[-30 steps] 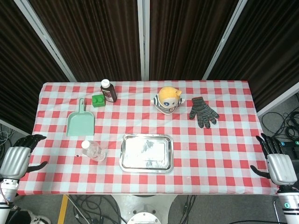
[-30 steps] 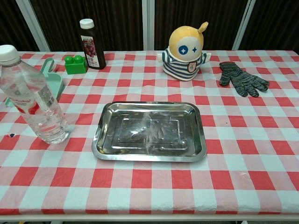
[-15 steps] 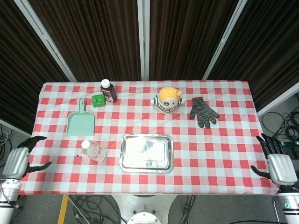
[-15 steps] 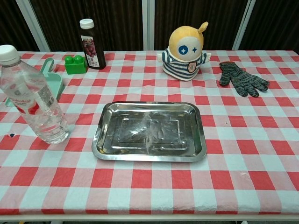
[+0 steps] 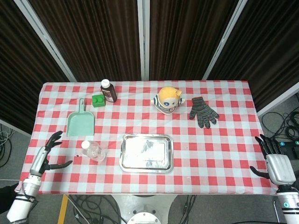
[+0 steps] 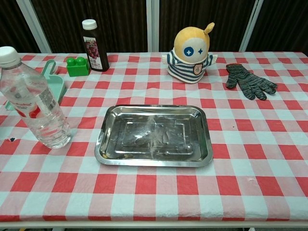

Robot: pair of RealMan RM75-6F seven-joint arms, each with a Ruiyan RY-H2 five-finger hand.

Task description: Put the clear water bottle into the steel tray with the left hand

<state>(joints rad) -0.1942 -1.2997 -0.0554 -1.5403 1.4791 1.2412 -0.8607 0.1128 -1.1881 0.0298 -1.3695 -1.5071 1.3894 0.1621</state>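
Clear, white-capped bottle (image 6: 33,98) upright near table's left edge; left hand (image 5: 43,156) and right hand (image 5: 276,165) both empty, fingers spread.

Silver-backed hands (image 5: 280,169), black fingers (image 5: 53,138)

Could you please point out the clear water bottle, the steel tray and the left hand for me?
clear water bottle (image 6: 36,103): chest view, on its label band.
steel tray (image 6: 155,159): chest view, on its near rim.
left hand (image 5: 43,157): head view, on the middle of the hand.

A clear water bottle (image 6: 32,99) stands upright just left of the empty steel tray (image 6: 154,135).
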